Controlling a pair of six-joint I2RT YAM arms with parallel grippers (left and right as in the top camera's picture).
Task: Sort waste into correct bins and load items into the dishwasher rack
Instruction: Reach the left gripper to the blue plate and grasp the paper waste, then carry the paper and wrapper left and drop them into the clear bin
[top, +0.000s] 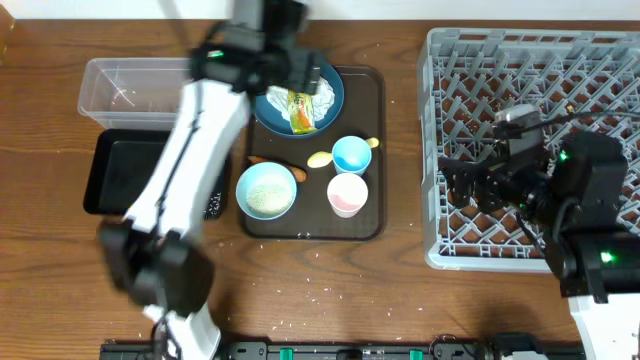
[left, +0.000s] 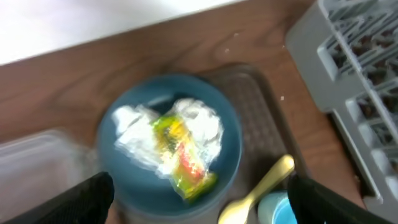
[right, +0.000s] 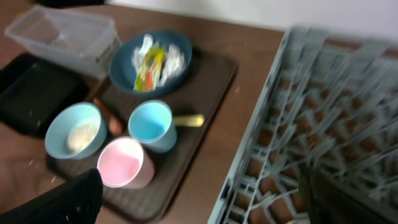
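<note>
1. The left gripper (left: 199, 186) hangs over the dark blue round plate (left: 231, 146) at the upper middle of the overhead frame. Its two fingers are spread wide and hold nothing, probably in line for a reach down.
2. The crumpled white tissue (left: 199, 121) and the small yellow-green-orange wrapper (left: 180, 155) lie heaped on that plate, the wrapper on top. That makes the wrapper the likely first pick.
3. The clear plastic rectangular tub (top: 130, 90) and the shallow black rectangular tray (top: 125, 175) sit at the left of the frame, just beside the brown serving tray (top: 375, 110), so waste has a short way to travel.
4. The light blue bowl (top: 267, 190) holding white rice, the small light blue cup (top: 351, 154), the small pink cup (top: 347, 192) and the pale yellow spoon (left: 261, 186) wait on the brown tray. A thin brown spoon lies above the bowl.
5. The right gripper (right: 199, 193) hovers over the large grey pegged dishwasher rack (top: 540, 60) at the right, fingers parted and empty, seemingly parked clear of the left arm.
</note>
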